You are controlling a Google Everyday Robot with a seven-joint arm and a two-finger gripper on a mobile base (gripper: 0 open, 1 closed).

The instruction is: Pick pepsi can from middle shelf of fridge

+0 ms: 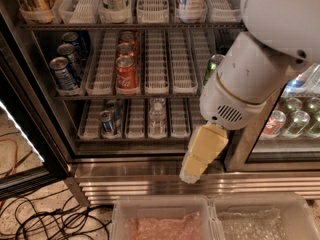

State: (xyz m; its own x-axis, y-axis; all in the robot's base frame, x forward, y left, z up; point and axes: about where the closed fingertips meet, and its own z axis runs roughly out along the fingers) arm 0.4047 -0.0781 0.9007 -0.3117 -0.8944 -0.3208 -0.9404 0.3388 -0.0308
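The fridge (150, 183) stands open in front of me. Its middle shelf (170, 66) holds white slotted lanes. Three dark blue pepsi cans stand in the far-left lane, the front one (63, 74) at the shelf edge. Red cola cans (125, 72) fill the third lane. A green can (214, 64) at the right is partly hidden by my arm. My cream gripper (191, 173) hangs below my white arm, in front of the fridge's steel base, well right of and below the pepsi cans. It holds nothing that I can see.
The top rack (150, 25) carries bottles and tall cans. The bottom rack has a blue can (106, 123) and a clear bottle (157, 116). More cans (275, 124) sit behind the right door. Cables (45, 219) lie on the floor. Clear bins (165, 219) are in front.
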